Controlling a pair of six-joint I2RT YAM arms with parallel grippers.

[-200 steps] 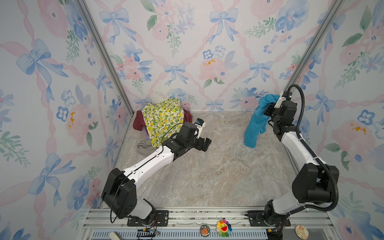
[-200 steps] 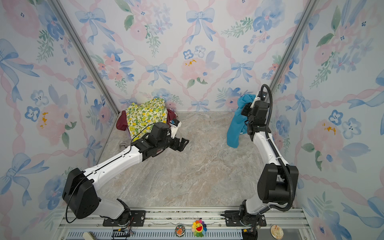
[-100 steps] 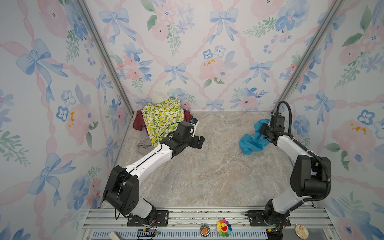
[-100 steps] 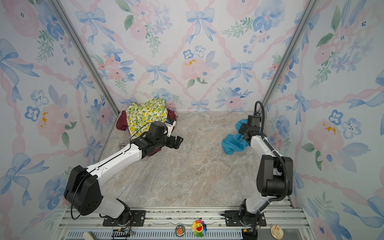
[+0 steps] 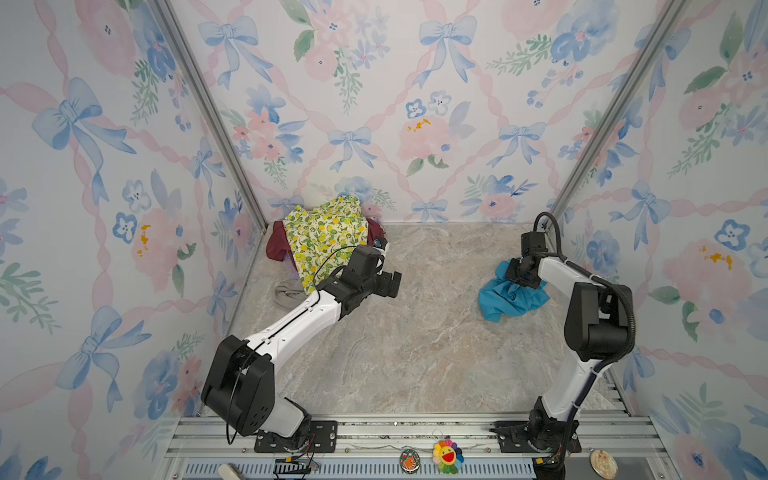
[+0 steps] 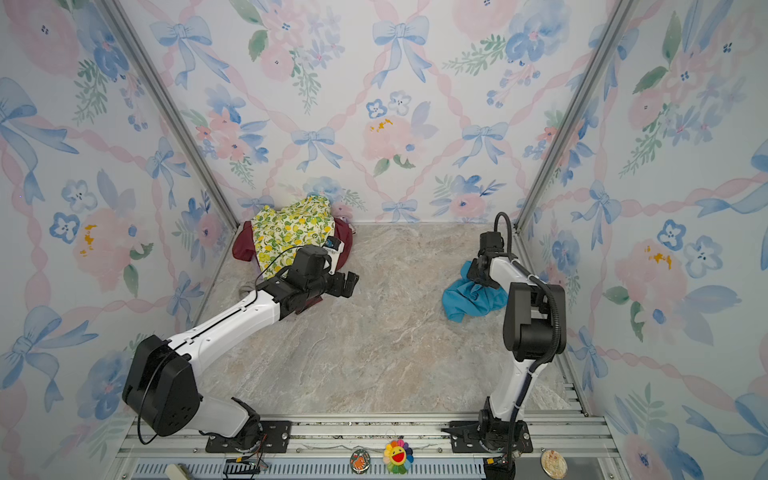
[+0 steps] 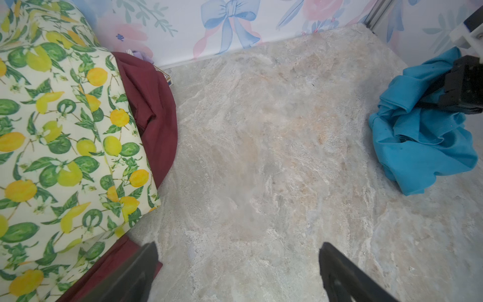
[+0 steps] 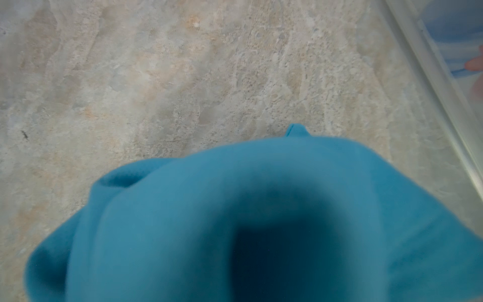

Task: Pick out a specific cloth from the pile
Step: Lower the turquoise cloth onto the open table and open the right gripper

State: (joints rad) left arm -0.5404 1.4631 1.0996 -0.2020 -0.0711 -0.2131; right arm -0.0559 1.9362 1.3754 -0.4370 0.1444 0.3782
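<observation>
Right arm folded low at the right side of the marbled table, elbow high and wrist bent down, with the right gripper clamped into the turquoise cloth. The cloth lies bunched on the table near the right wall, well apart from the pile in the far left corner, where the lemon-print cloth drapes over the maroon cloth. In the right wrist view the blue folds cover the fingers. The left arm reaches forward across the left of the table. The left gripper hangs low just beside the pile with its jaws spread wide and nothing between them; its two dark fingers frame bare table in the left wrist view. A second earlier the right arm stood tall by the back wall with the cloth dangling from its grip; it has since come down and the cloth has collapsed onto the surface, while the left arm has scarcely shifted. Any lettering on the small badges on the front rail is too small to read
</observation>
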